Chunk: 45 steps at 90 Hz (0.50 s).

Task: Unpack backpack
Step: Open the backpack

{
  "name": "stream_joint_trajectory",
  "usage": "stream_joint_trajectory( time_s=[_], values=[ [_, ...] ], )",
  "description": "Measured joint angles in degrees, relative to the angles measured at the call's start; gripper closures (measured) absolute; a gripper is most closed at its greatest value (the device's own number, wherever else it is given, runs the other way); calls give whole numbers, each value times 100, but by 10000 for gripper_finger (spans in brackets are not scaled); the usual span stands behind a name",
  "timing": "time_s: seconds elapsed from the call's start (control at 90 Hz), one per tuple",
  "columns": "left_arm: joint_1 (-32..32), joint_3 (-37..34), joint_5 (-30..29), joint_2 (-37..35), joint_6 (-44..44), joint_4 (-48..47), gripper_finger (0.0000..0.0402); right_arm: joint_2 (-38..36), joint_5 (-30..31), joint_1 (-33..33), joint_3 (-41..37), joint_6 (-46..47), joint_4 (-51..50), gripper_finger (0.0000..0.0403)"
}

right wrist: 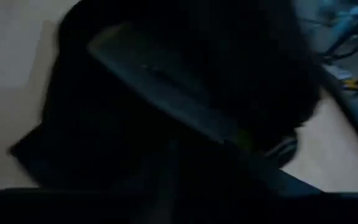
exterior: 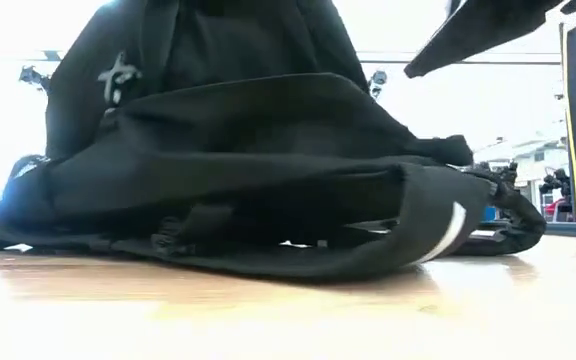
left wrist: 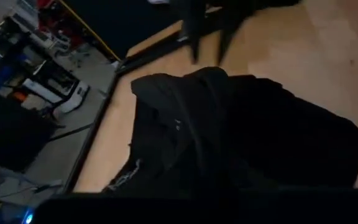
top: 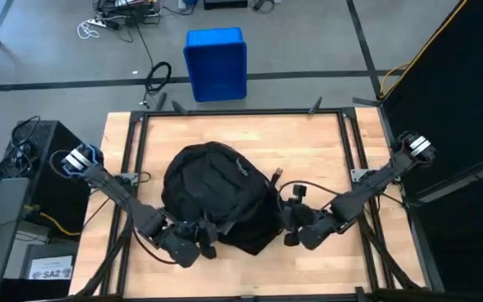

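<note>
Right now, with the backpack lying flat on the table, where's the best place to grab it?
Probably the near bottom edge of the backpack, coming in low from the table's near side: in the low view, a loose shoulder strap with a white stripe loops out there, offering a pinchable band. The domed top looks too broad to pinch.

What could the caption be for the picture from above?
A black backpack lies on the wooden table, the left gripper and right gripper at its near corners.

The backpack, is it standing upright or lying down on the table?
Lying down: the backpack spreads flat across the table, seen from above.
</note>
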Motion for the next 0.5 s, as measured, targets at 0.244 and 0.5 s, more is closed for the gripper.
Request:
stream_joint_trajectory(
  time_s=[0.244, 0.5],
  values=[
    [-4, 0, 46, 118, 18, 194, 401, 440, 178, -758, 2, -274, 75, 231],
    [-17, -7, 104, 120, 181, 344, 401, 645, 201, -1404, 7, -472, -78, 177]
  ],
)
